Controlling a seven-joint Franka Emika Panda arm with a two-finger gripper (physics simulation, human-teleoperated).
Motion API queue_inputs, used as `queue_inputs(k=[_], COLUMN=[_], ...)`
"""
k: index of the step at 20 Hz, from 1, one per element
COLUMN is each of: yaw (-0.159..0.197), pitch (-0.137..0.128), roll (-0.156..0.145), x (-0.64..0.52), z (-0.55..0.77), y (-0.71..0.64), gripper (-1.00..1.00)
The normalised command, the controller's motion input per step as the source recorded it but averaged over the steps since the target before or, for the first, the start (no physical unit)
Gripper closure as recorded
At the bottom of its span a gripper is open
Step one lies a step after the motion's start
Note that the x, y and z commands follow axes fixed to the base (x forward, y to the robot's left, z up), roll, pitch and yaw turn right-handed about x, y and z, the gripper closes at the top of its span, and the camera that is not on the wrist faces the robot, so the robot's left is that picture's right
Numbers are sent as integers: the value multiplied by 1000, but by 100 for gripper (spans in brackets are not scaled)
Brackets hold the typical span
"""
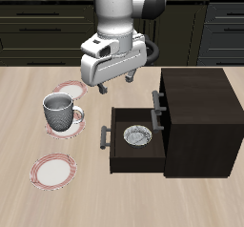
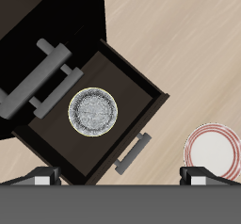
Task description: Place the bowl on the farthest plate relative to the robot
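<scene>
The bowl is small, white and grey-patterned inside, and lies in the open drawer of a dark cabinet. It also shows in the wrist view. My gripper hangs open and empty above the table, behind the drawer and higher than the bowl; its fingertips show at the wrist view's edge. Three red-rimmed plates lie on the table: one nearest the front edge, one under a mug, one farther back. One bare plate shows in the wrist view.
A grey mug with a handle stands on the middle plate. The dark cabinet stands tall beside the open drawer, with a shut upper drawer and its handle. The open drawer's handle sticks out toward the plates.
</scene>
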Motion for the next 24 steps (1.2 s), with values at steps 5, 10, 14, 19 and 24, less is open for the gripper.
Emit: queue_inputs(k=[5,10,14,19,24], yaw=[101,162,124,54,46], pitch=[-29,-52,10,-27,-72], roll=[24,15,-21,-5,-4], x=[42,10,-8,-63,-126], z=[-17,43,-75,-59,-53], y=[-44,32,23,12,-35], gripper=[-100,-100,-100,-100,-100])
